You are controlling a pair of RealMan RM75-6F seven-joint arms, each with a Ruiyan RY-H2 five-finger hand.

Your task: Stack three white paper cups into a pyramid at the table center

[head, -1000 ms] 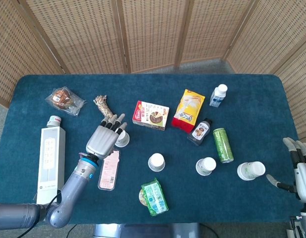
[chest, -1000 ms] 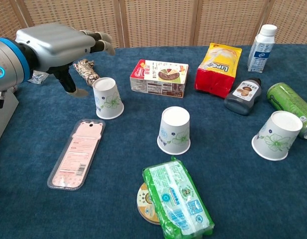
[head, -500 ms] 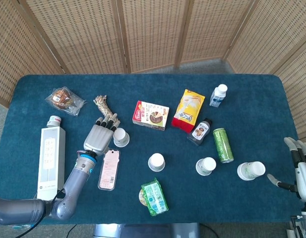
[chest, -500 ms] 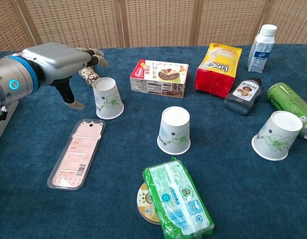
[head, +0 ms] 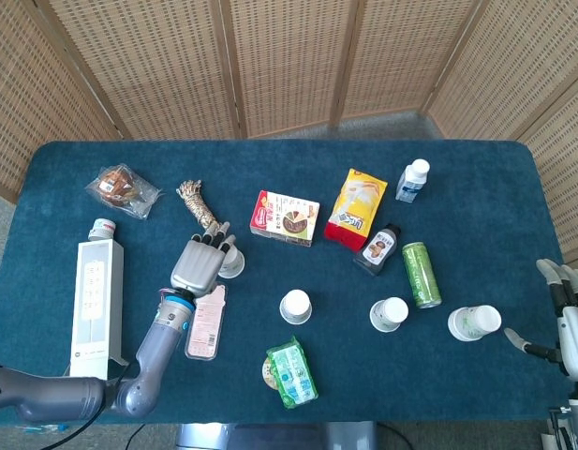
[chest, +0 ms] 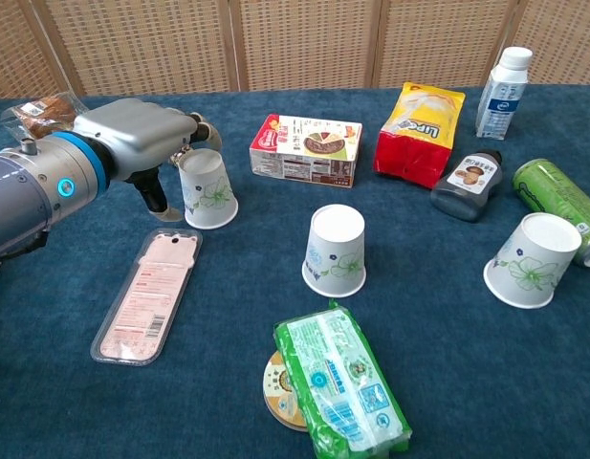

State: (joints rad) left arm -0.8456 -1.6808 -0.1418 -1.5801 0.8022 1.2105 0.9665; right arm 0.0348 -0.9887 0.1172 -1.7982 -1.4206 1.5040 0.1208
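4 white paper cups show on the blue table (head: pixel 476 187). The leftmost cup (chest: pixel 207 187) stands upside down at left of centre, its long axis upright; the left hand (chest: pixel 146 142) sits against its far-left side, fingers apart and partly hidden behind the cup, so whether they grip it cannot be told. A 2nd cup (chest: pixel 336 250) stands inverted near the table centre. A 3rd cup (chest: pixel 532 259) stands, base up, to the right. The 4th cup (head: pixel 474 322) stands upside down at the right edge, seen only from the head camera. Just beyond it the right hand (head: pixel 568 314), cut off by the frame edge, has its fingers spread, holding nothing. A pink packet (chest: pixel 148 294) lies beside the leftmost cup.
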